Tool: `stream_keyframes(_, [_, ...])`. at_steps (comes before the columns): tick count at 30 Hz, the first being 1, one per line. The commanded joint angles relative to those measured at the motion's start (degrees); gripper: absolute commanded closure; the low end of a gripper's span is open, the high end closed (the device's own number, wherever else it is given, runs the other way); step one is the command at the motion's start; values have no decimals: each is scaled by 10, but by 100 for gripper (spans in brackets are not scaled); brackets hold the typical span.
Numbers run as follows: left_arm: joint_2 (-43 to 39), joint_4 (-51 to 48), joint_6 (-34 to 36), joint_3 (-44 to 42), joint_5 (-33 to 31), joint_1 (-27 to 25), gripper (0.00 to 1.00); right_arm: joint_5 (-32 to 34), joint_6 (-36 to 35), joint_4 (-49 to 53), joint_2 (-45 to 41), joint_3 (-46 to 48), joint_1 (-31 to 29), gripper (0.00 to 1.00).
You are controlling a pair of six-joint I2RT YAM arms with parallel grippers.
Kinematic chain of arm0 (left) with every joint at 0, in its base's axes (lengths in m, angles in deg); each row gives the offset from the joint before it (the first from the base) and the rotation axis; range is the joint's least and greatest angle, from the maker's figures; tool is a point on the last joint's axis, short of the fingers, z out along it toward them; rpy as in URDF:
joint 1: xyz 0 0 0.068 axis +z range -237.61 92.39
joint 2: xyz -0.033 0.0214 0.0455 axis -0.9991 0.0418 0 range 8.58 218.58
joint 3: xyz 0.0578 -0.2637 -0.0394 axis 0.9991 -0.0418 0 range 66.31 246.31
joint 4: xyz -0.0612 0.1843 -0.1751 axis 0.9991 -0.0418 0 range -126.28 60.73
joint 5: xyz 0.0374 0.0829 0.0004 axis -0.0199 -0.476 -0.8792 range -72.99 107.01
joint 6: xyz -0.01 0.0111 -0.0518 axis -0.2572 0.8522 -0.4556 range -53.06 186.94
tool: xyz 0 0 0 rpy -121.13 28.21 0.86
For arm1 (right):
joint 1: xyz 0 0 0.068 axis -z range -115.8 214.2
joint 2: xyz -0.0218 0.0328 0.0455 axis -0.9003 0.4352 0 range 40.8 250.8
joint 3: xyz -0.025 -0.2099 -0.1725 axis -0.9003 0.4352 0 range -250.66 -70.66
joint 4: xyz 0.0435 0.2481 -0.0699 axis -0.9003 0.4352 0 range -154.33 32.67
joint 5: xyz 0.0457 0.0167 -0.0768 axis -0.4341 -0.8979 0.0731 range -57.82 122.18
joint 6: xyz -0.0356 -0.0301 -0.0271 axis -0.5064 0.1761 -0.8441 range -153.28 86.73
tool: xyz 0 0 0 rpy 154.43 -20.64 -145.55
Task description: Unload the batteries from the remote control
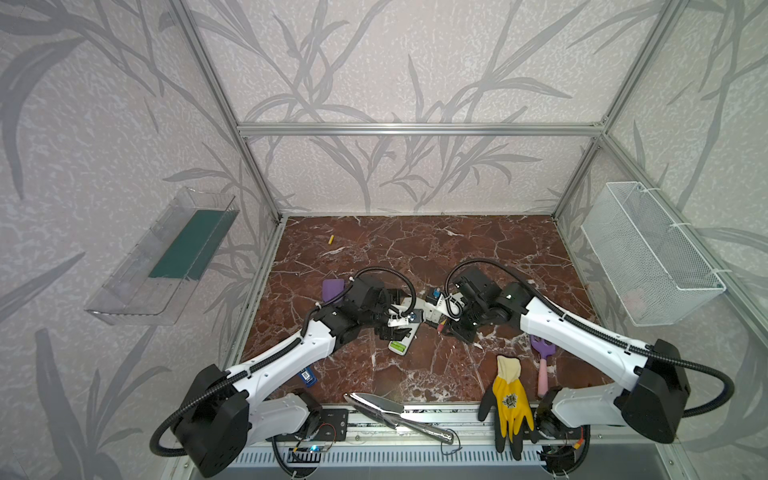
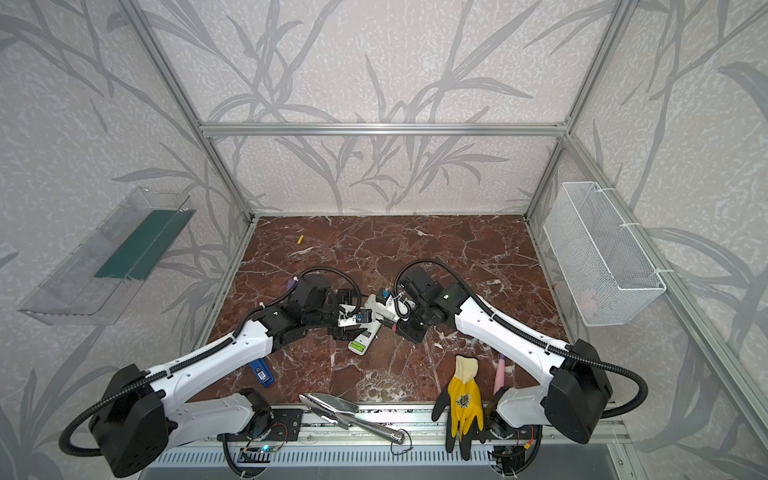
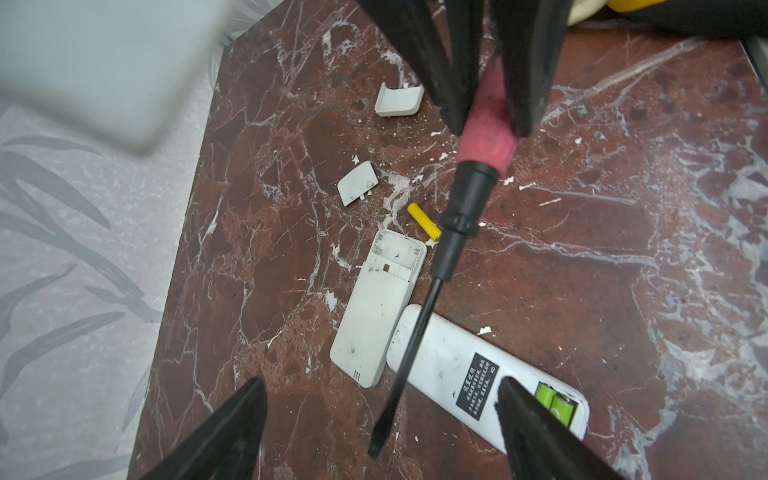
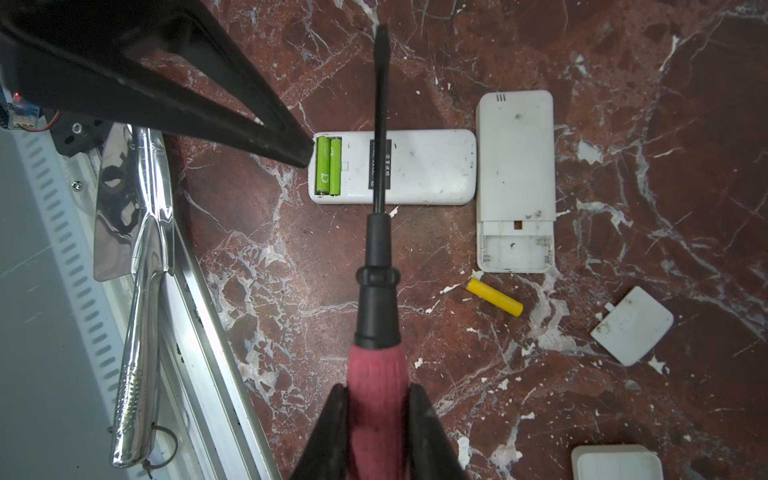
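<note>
Right claw (image 4: 378,392): clamped on pink-handled screwdriver (image 4: 376,249)
Left claw (image 3: 380,382): spread wide, empty
Remote (image 4: 424,170): 2 green batteries (image 4: 328,166) inside
Bench (image 4: 665,83): 2 yellow batteries (image 4: 494,297) loose

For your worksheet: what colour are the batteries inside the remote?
The batteries are lime green, best in right wrist view.

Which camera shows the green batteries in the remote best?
Right wrist view: both green batteries lie side by side in the open remote, unobstructed. In the left wrist view the left claw's finger partly covers them; both top views show only a green patch.
</note>
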Motion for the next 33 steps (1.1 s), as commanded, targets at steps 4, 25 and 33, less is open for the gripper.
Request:
stream_keyframes(4, [26,-43,39,24,33,-2,47,-11,-52,13,0,-16,3,100])
stream_keyframes(25, [53,-10,45,25,2,-4,96,-17,-54,-9,10,-13,3,100])
stream_keyframes(33, [51,7,52,10,-15,-4,100,-15,-54,-29,-1,5,3,94])
